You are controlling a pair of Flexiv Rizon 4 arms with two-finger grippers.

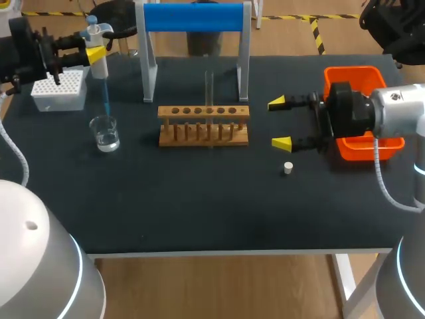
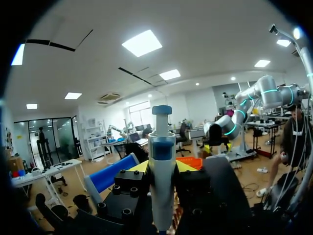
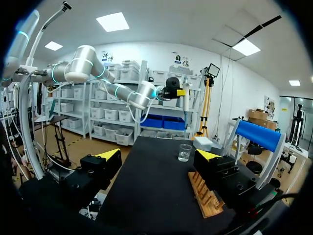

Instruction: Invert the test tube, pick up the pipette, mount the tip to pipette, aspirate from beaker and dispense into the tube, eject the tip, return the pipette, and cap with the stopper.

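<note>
My left gripper (image 1: 95,52) is shut on the white pipette (image 1: 97,46), held upright at the back left. Its blue tip (image 1: 105,100) points down to the mouth of the glass beaker (image 1: 105,133), which holds a little clear liquid. In the left wrist view the pipette (image 2: 162,161) stands between the yellow fingertips (image 2: 139,167). A clear test tube (image 1: 209,90) stands upright in the wooden rack (image 1: 203,125). My right gripper (image 1: 280,123) is open and holds nothing, just right of the rack. The small white stopper (image 1: 288,168) lies on the mat in front of it.
A white tip box (image 1: 60,90) sits at the back left beside the beaker. A blue-topped stand (image 1: 192,18) on grey legs rises behind the rack. An orange bin (image 1: 352,76) lies under my right wrist. In the right wrist view the beaker (image 3: 185,152) and rack (image 3: 205,196) lie ahead.
</note>
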